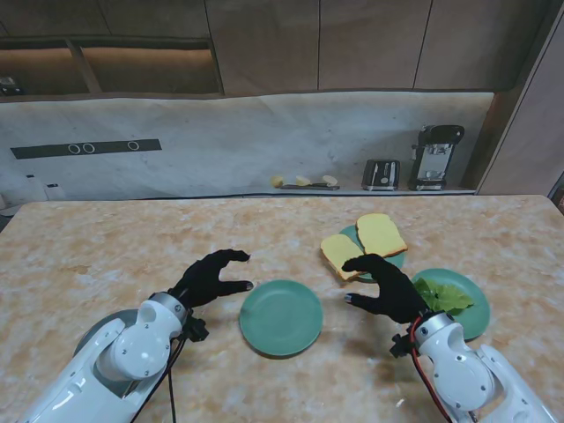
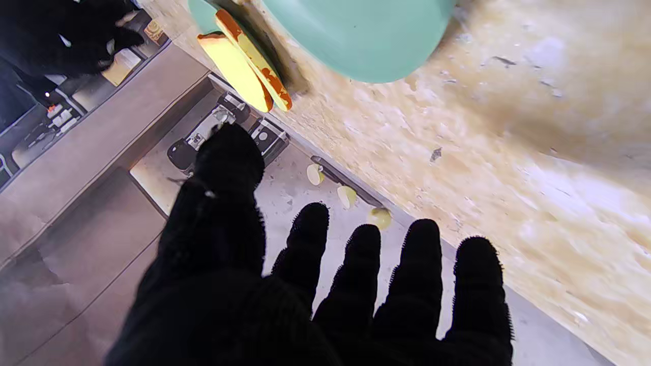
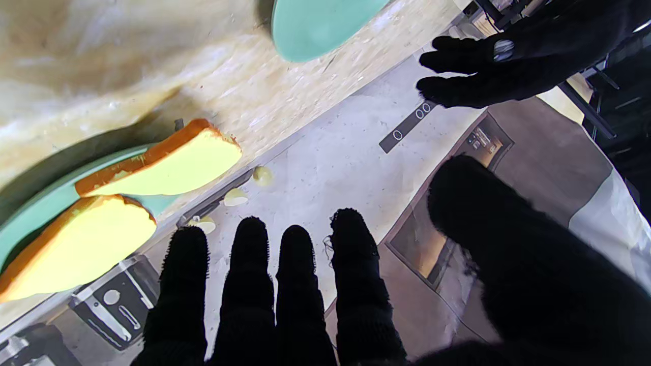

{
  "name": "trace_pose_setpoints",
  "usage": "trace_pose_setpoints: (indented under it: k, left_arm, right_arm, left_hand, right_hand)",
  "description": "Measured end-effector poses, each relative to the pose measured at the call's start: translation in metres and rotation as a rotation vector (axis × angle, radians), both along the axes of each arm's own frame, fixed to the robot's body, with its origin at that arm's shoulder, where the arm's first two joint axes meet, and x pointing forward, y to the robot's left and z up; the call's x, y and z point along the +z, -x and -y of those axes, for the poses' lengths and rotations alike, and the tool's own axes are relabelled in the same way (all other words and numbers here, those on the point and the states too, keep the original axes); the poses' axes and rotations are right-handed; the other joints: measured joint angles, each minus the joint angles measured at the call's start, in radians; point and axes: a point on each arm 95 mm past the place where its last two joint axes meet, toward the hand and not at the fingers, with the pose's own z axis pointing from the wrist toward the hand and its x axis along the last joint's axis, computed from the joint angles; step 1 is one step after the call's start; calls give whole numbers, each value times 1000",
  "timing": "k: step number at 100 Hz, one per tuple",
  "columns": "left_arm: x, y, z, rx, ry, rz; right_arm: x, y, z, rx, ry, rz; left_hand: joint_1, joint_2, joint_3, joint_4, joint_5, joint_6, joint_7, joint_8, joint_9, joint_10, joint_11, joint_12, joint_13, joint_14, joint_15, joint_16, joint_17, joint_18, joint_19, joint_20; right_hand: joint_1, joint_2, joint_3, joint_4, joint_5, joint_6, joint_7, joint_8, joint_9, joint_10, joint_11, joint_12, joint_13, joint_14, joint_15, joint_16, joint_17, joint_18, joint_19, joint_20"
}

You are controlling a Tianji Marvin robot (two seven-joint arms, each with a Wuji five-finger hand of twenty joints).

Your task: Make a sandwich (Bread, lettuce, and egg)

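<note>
The two slices of yellow bread with brown crust [image 1: 363, 244] lie side by side on a small teal plate [image 1: 401, 260] to the right of the middle of the bench, the nearer slice hanging a little over the plate's rim toward me; the green lettuce leaves [image 1: 443, 297] rest on a second teal plate [image 1: 474, 319] nearer to me and farther right; an empty round teal plate [image 1: 281, 317] waits in the middle; I cannot see any egg.

The right hand [image 1: 385, 286] hovers just beside the nearer slice, its black-gloved fingers [image 3: 297, 264] spread and curled and holding nothing; the left hand [image 1: 210, 278] hangs to the left of the empty plate, its fingers also spread and holding nothing.

I judge that the step in hand is to take the nearer slice and carry it to the empty plate; to do it well, the thumb should go under the overhanging edge and the fingers on top, with a soft squeeze, because bread probably bends and tears easily; the second slice touches or nearly touches the first, so a lift straight up seems safer than a drag.

The marbled beige bench [image 1: 132, 247] has much open room to the left and between the plates; the lettuce plate is very close to the right wrist, so the arm should not swing back over it.
</note>
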Motion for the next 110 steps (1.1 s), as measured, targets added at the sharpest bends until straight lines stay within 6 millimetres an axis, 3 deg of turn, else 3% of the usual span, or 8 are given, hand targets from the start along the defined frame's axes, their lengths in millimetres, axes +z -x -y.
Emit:
trace_pose_setpoints:
  k: [15,26,58,85,110]
  left_arm:
    - [-2,14,-7,1,-28,30]
    - [-4,22,-10,12,-27,32]
    - [-7,37,-16,30,-36,43]
    - [-9,41,-18,28,-39,41]
    - [-10,44,-21,34,-39,37]
  right_arm:
    - [7,-24,7,22,89,19]
    - [12,-42,14,17,151,28]
    - [21,-91,37,-131,308,-14]
    - [17,-120,53,-309,351,-41]
    - [6,-145,57,-354,412,-82]
  left_hand:
    - [0,0,-10,0,0,-10,0,0,0,-13,0,0,1,-1,0,0,-2,5,0,0]
    - [0,0,-11,0,0,18,0,0,3,-14,1,5,2,-1,0,0,-2,11,11,0]
    - [0,0,-11,0,0,24,0,0,14,-14,18,17,4,-1,0,3,0,12,39,19]
    - [0,0,-12,0,0,24,0,0,15,-15,18,20,4,-1,0,4,3,12,50,25]
    - [-2,11,-22,0,0,24,0,0,26,-16,21,26,5,-1,1,4,5,12,59,36]
  right_hand:
    - [0,0,2,0,0,0,0,0,0,0,0,0,0,0,0,0,0,0,0,0]
    - [0,0,2,0,0,0,0,0,0,0,0,0,0,0,0,0,5,0,0,0]
    - [4,0,0,0,11,0,-2,0,11,2,-2,0,1,9,14,0,16,0,12,0]
    - [14,-10,0,0,8,22,-2,0,31,15,11,0,1,20,27,0,14,-14,37,0]
    - [14,-10,-6,0,8,22,-2,0,31,15,13,0,1,21,39,0,11,-14,49,0]
